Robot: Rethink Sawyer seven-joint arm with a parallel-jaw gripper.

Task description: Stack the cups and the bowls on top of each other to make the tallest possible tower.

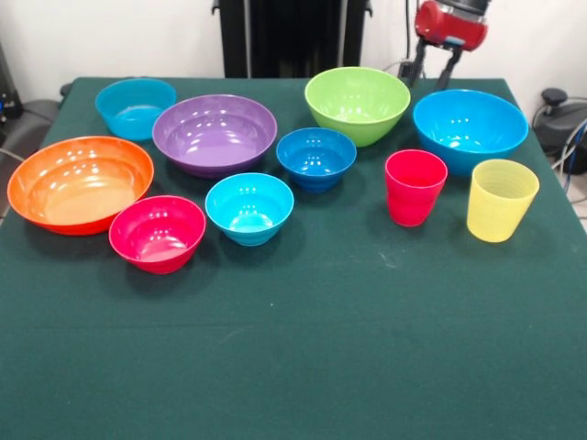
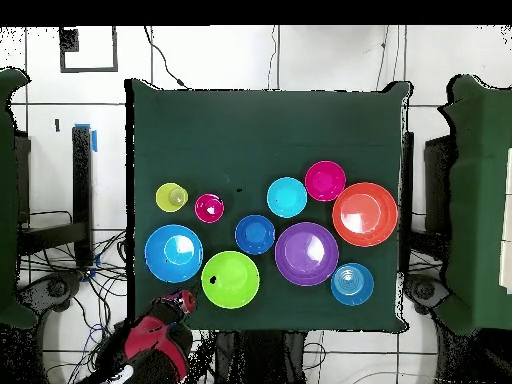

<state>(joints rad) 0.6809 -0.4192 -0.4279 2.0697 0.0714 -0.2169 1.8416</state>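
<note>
Nothing is stacked: every piece stands alone, mouth up, on the green surface. Nearest the camera in the front view are the pink-red bowl and, just to its right, the cyan bowl, with the yellow cup and the red cup side by side at the right. Behind the pink-red bowl the big orange bowl sits at the left edge, touching it. Further back come the purple bowl, the small dark blue bowl and the large bright blue bowl. Furthest are a teal bowl at the left and the lime green bowl. The gripper hangs above the far edge between the lime green and bright blue bowls, its two fingers spread apart and holding nothing
</note>
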